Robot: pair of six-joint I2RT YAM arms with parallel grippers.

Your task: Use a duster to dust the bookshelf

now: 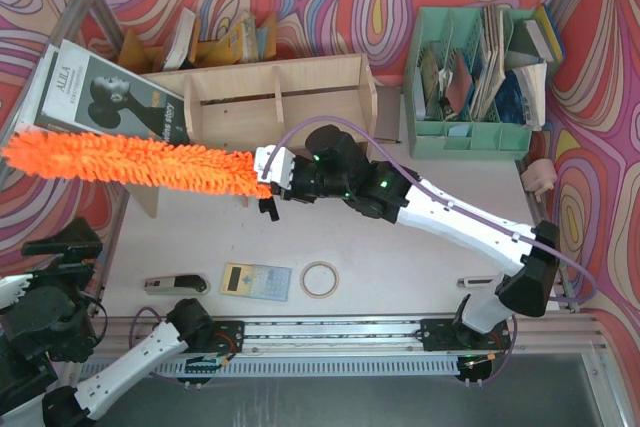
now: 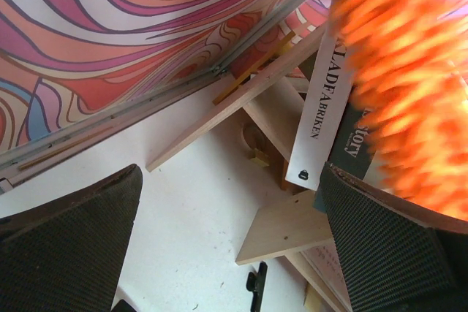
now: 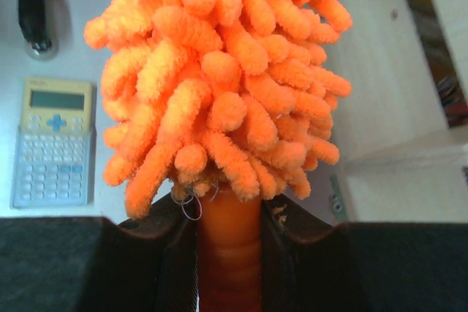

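Observation:
The duster's long fluffy orange head [image 1: 130,162] stretches leftward in front of the pale-wood bookshelf [image 1: 270,97], with its tip out past the shelf's left end. My right gripper [image 1: 268,181] is shut on the duster's smooth orange handle [image 3: 228,253], just behind the fluffy head [image 3: 227,71]. In the right wrist view, the bookshelf's boards [image 3: 387,71] show to the right. My left gripper [image 1: 62,245] is at the near left, open and holding nothing. In the left wrist view, its fingers [image 2: 387,253] frame the bookshelf's panels [image 2: 292,231] and the duster [image 2: 409,71].
A mint-green organiser [image 1: 470,77] full of books stands at the back right. Cardboard book holders [image 1: 210,42] are behind the shelf, and a magazine [image 1: 110,97] leans at its left end. A stapler [image 1: 175,285], a calculator [image 1: 255,280] and a tape ring [image 1: 320,278] lie near the front.

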